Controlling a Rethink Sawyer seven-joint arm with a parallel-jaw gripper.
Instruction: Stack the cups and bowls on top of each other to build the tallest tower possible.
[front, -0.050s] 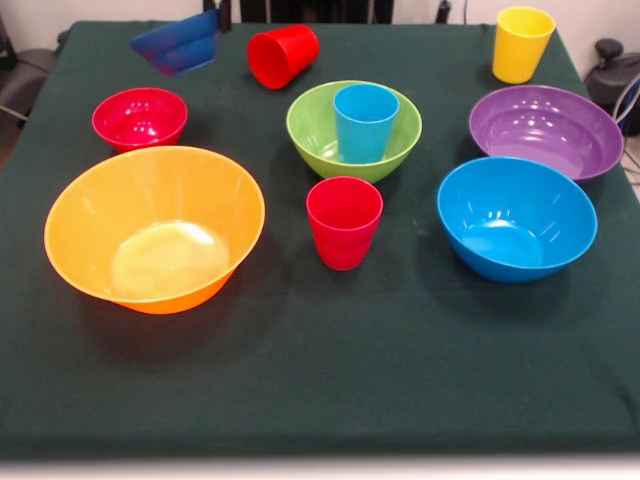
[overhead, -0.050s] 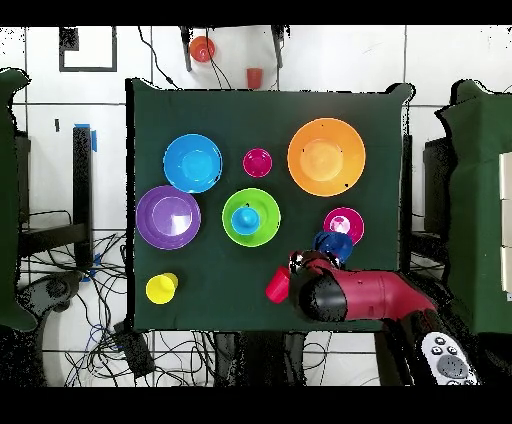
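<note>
A light blue cup stands upright inside the green bowl at the table's middle. In front of it stands one red cup; the other red cup lies on its side at the far edge. Left of that, the small dark blue bowl is tipped steeply and looks blurred. My gripper shows only at the top edge, by that bowl's raised rim; in the overhead view the gripper sits beside the dark blue bowl. The yellow cup stands far right.
The huge orange bowl fills the near left, with the small red bowl behind it. The blue bowl and the purple bowl sit on the right. Cables and two small items lie on the floor around the table.
</note>
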